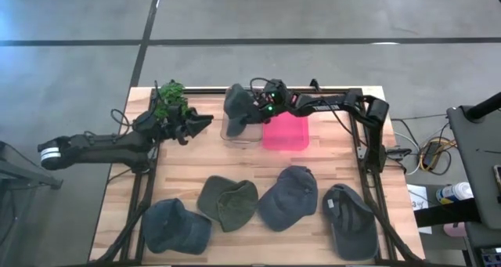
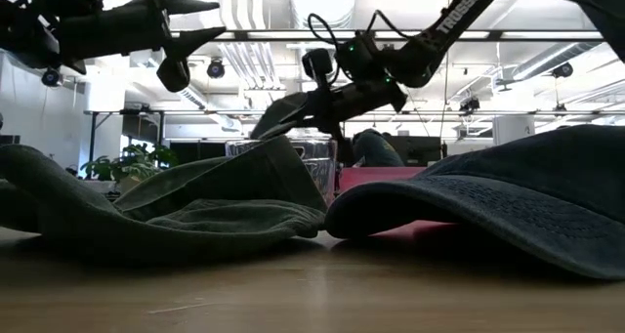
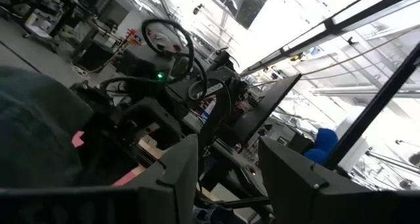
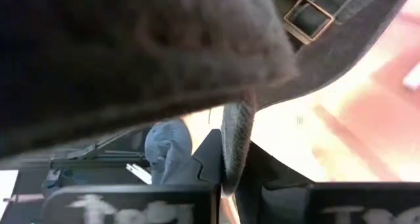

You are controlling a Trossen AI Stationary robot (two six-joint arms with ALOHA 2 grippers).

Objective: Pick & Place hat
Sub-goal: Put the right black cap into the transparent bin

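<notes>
High view: the right gripper [image 1: 260, 109] sits at about twelve o'clock on the table [image 1: 313, 153], pinching a dark grey hat [image 1: 238, 105] that hangs over the clear bin [image 1: 241, 134], with the pink bin [image 1: 286, 134] touching it on the three o'clock side. The left gripper [image 1: 205, 120] hovers at ten o'clock, just beside the clear bin, its fingers spread and holding nothing, with a small green plant [image 1: 170, 96] behind its wrist. Four more caps lie in a row along the six o'clock edge: a blue cap [image 1: 174, 226], an olive cap [image 1: 227, 202], a slate cap [image 1: 289, 197] and a dark cap [image 1: 349, 219]. Low view: the right gripper [image 2: 327, 97] holds the hat [image 2: 283, 114] in the air above the clear bin [image 2: 311, 157], while the olive cap [image 2: 186, 211] and the slate cap [image 2: 508, 211] fill the foreground. Left wrist view: the left gripper's fingers [image 3: 180, 175] stand well apart with only open space between them. Right wrist view: the hat's brim edge [image 4: 237, 135] is clamped between the right gripper's closed fingers, and its crown [image 4: 144, 46] and metal strap buckle [image 4: 306, 22] fill the picture.
</notes>
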